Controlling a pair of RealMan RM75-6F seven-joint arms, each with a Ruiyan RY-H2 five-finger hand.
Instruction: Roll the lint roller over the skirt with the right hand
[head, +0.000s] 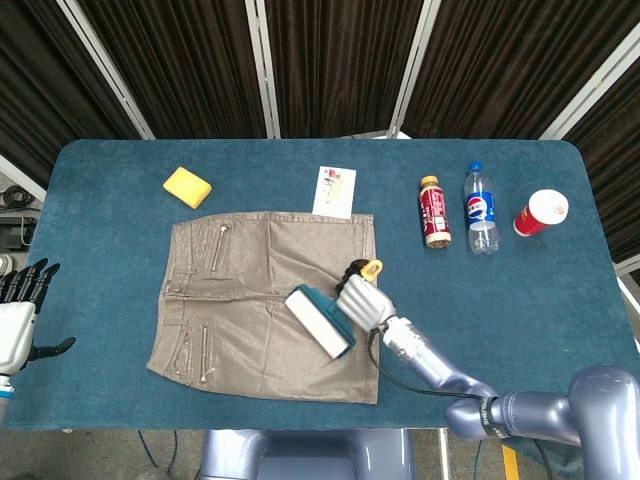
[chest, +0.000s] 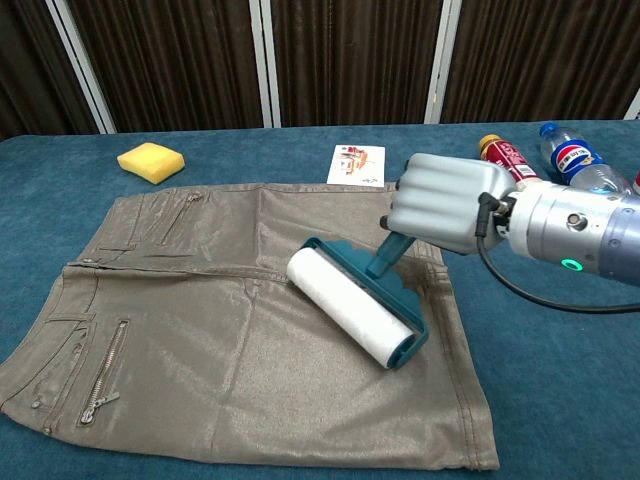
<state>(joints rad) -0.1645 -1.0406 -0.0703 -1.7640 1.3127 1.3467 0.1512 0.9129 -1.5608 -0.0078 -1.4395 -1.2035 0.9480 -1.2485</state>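
Observation:
A taupe skirt (head: 255, 290) (chest: 200, 330) with zip pockets lies flat on the blue table. My right hand (head: 364, 300) (chest: 445, 203) grips the teal handle of the lint roller (head: 320, 320) (chest: 352, 312). The roller's white drum lies diagonally on the right half of the skirt, near the right hem. A yellow tip of the handle sticks out above the hand in the head view. My left hand (head: 20, 310) hangs off the table's left edge with fingers spread, holding nothing.
A yellow sponge (head: 187, 187) (chest: 151, 161) sits beyond the skirt's top left. A printed card (head: 335, 191) (chest: 357, 164) lies at the skirt's far edge. A red bottle (head: 434, 212), a Pepsi bottle (head: 481, 208) and a red-and-white cup (head: 541, 212) lie at the right.

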